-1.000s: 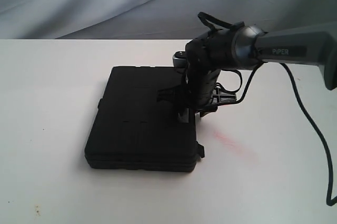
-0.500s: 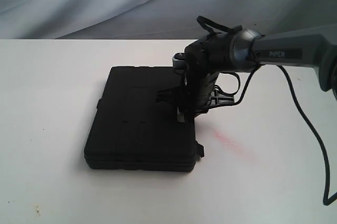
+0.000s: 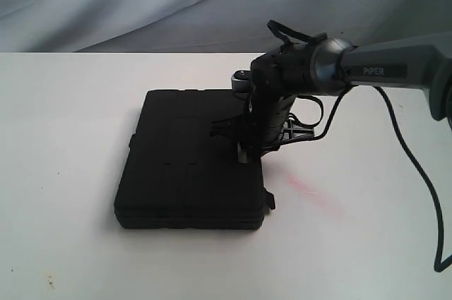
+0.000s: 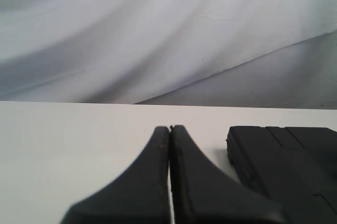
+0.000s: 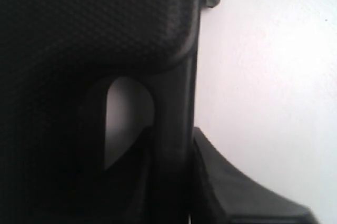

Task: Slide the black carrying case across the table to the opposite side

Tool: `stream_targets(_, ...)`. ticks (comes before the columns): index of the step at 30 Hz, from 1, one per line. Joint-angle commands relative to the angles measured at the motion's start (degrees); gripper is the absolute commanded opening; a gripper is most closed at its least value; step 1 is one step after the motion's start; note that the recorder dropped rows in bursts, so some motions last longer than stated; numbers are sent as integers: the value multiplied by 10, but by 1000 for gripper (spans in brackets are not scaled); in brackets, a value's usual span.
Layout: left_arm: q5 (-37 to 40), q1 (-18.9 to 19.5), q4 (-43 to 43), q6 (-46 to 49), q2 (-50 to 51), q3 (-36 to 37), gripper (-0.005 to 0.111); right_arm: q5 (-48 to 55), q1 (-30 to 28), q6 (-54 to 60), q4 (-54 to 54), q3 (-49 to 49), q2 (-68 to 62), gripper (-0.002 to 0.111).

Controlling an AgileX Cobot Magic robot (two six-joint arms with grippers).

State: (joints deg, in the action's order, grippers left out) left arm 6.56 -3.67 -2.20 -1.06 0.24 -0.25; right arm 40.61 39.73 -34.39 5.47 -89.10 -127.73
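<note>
The flat black case lies on the white table, a little left of the middle. My right gripper comes down from the right onto the case's right edge. In the right wrist view its fingers stand either side of the handle bar beside the cut-out, shut on it. My left gripper is shut on nothing, well above the table, with a corner of the case beside it. The left arm does not show in the exterior view.
A faint red smear marks the table right of the case. The right arm's black cable hangs down to the table at the far right. A grey cloth backdrop rises behind the table's far edge.
The case's far left corner has not visibly moved with the right gripper still on the handle. The rest looks the same.
</note>
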Motion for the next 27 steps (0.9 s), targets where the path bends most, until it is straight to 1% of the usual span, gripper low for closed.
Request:
stream_targets(1,-4,2,-3,-1,-2,3,0,-7,-13,34,-15,-3,5,0)
stream_targets(9,-4,2,-3,-1,-2,3,0,-11,-39,56,-17,3,14,0)
stream_targets(19,-4,2,-3,-1,-2,3,0,-68,-86,66,-17,91,51,0)
stream_targets(27,-4,2,-3,-1,-2,3,0,-78,-131,87,12,134,75,0)
